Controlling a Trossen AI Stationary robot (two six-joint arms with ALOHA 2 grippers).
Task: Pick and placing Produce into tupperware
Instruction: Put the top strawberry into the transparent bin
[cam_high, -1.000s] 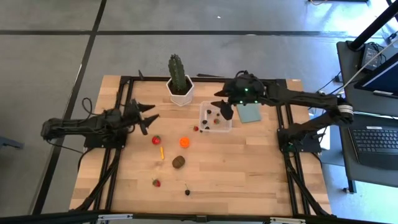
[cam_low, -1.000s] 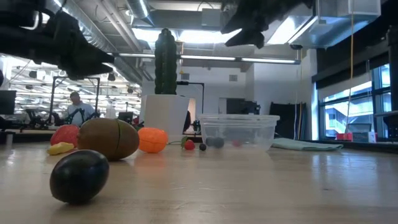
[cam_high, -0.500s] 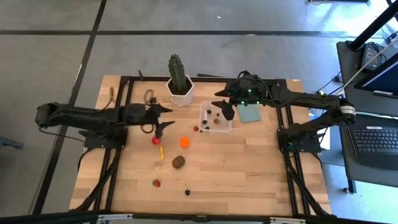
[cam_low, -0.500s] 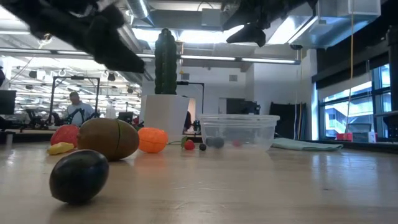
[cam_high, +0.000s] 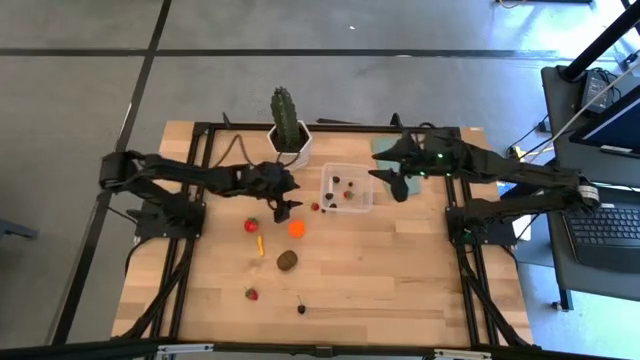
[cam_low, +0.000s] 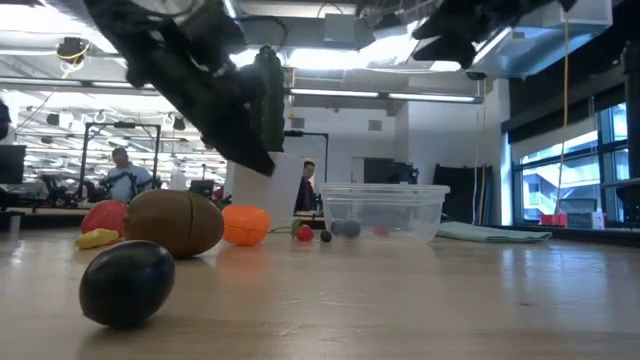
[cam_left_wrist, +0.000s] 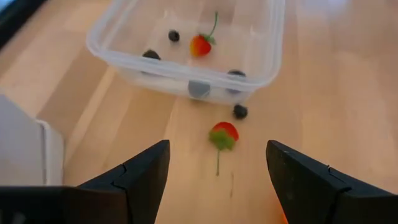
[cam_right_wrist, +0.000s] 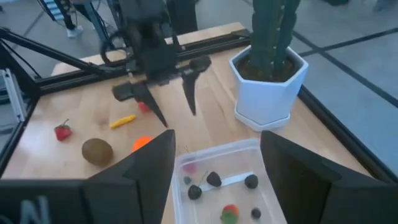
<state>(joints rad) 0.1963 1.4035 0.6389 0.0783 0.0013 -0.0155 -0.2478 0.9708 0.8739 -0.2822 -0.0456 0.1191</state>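
Clear plastic, square with rounded corners, the tupperware container (cam_high: 346, 187) sits on the wooden tabletop (cam_high: 400, 270) beside the green cactus in its white hexagonal pot (cam_high: 288, 131). We count one small red strawberry (cam_left_wrist: 199, 45) and several dark berries inside it, so we judge the task partly done.

Still outside:
- a red strawberry (cam_left_wrist: 224, 134) and a dark berry (cam_left_wrist: 240, 111) just beside the container wall;
- the orange ball (cam_high: 296, 228), a second strawberry (cam_high: 250, 225) and the thin yellow-orange stick (cam_high: 260, 245);
- the brown oval (cam_high: 287, 260), a third strawberry (cam_high: 251, 294) and a dark berry (cam_high: 301, 309) nearer the front edge.

The left hand (cam_high: 283, 203) hangs above the orange ball, fingers spread wide and empty. The right hand (cam_high: 392, 181) moves away from the container, also spread and empty.
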